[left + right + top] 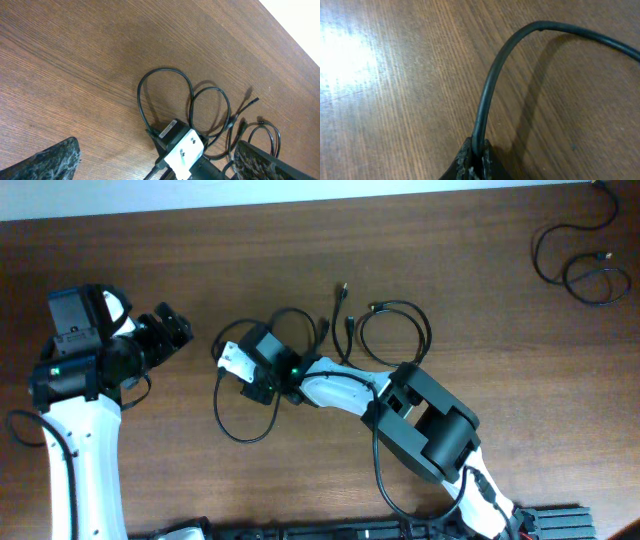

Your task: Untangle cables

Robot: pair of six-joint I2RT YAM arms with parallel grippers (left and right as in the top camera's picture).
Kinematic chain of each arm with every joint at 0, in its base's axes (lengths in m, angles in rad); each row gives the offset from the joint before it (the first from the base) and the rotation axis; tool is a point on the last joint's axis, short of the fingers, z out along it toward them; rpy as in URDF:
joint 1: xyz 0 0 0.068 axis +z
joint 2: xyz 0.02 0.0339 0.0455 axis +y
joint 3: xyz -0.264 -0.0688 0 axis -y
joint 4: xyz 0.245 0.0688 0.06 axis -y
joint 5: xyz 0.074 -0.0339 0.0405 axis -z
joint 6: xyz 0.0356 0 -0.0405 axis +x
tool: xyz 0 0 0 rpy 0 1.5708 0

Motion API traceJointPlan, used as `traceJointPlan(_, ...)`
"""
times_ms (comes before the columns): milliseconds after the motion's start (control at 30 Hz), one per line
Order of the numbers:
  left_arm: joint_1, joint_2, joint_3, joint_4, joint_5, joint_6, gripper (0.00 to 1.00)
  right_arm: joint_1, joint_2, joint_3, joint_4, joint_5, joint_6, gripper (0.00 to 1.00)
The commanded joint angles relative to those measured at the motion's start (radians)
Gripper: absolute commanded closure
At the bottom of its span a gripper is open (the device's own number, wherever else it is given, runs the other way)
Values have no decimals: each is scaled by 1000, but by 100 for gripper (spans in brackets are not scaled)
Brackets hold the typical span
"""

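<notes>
Cables (322, 330) in loose black loops in the middle of the table (480, 300), some lengths hidden beneath the right gripper (232, 362); two more coils (568, 278) close together at the far right corner. Plain only from the right wrist: fingertips (465, 162) clenched on one cord (487, 85), their lower part cut off by the frame edge. Plain only from the left wrist: left gripper (170, 328) spread wide, fingers (55, 160) holding nothing.

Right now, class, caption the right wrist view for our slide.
Right gripper pinching a black cable that arches above the wooden table.
</notes>
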Motion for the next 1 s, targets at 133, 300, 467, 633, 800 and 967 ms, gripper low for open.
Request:
traceJointPlan(133,4,-10,16,1,-14,6,1,-194,-463,-2,-229,108,8,96)
traceJointPlan(300,4,-10,16,1,-14,6,1,-502,-988,-2,-246,101,91,96)
traceJointPlan(467,4,-10,16,1,-14,6,1,-772,-1272,-2,-245,109,137,96)
traceJointPlan(633,4,-10,16,1,-14,6,1,-898,-1242,-2,-250,103,140,96)
traceJointPlan(800,4,-10,16,1,-14,6,1,-898,-1043,-2,-113,-105,276,96)
traceJointPlan(967,4,-10,16,1,-14,6,1,-898,-1042,-2,255,-460,323,96)
